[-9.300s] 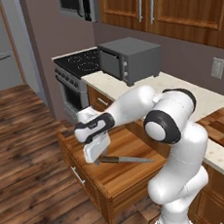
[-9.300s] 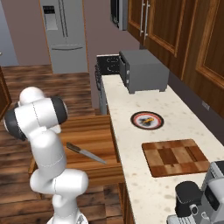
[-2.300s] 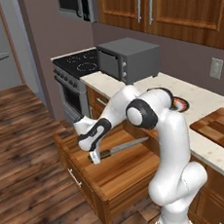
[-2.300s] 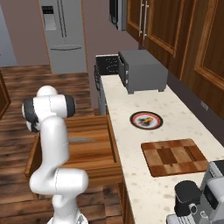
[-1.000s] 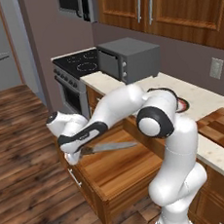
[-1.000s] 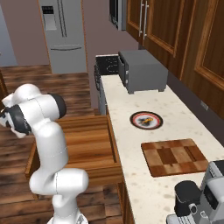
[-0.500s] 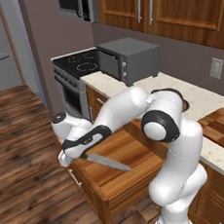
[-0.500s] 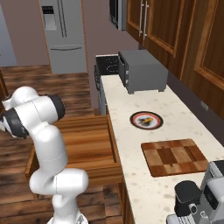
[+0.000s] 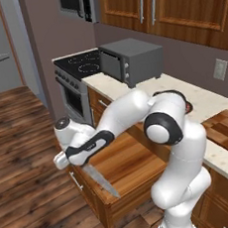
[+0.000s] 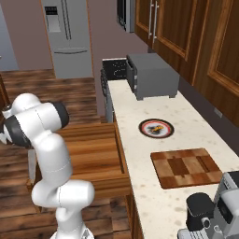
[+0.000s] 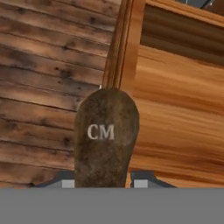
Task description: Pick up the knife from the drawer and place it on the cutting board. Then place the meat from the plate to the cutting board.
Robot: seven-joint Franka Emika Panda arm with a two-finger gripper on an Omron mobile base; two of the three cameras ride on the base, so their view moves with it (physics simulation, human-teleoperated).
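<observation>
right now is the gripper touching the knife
Touching. In the hand view the knife handle sits clamped between the gripper's fingertips; the left base view shows the blade hanging clear above the drawer.

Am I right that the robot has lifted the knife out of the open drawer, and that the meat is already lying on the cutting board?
Not quite. The knife is held by the gripper above the open drawer, but the meat is on the plate, not the cutting board, as the right base view shows.
</observation>
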